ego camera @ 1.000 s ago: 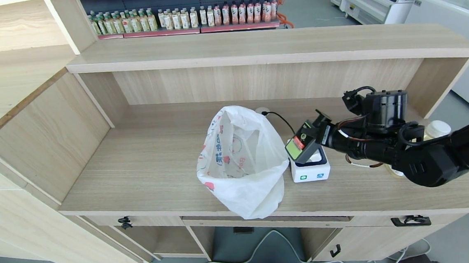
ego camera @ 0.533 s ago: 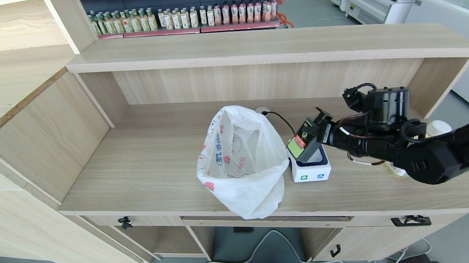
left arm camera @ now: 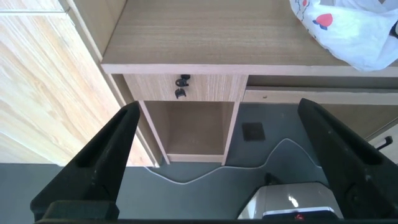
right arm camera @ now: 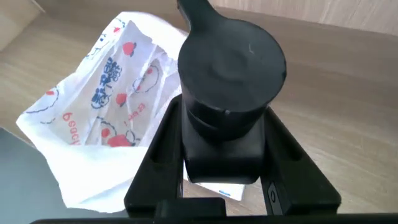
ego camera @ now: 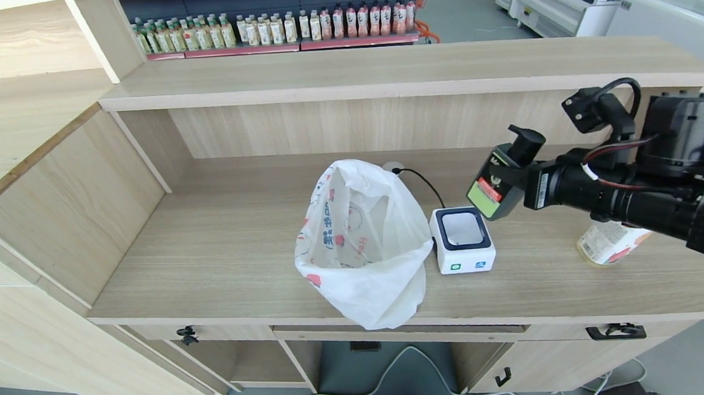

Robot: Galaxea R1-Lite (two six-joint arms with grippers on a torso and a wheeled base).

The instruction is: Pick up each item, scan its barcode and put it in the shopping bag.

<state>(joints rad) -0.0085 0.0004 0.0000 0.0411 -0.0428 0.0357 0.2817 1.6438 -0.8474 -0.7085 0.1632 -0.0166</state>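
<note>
Clamping the dark, green-labelled container (ego camera: 489, 193) by its body, your right end effector (ego camera: 503, 182) hangs it above the tabletop (ego camera: 207, 251), just right of the scanner (ego camera: 462, 239), with the shopping bag (ego camera: 361, 240) further left; judged rigid, light and smooth-sided, so grip mid-body below the cap.

A pale wood counter (ego camera: 225, 243) stands before bottle-lined shelves (ego camera: 279, 44) and grey floor (ego camera: 475, 9).
</note>
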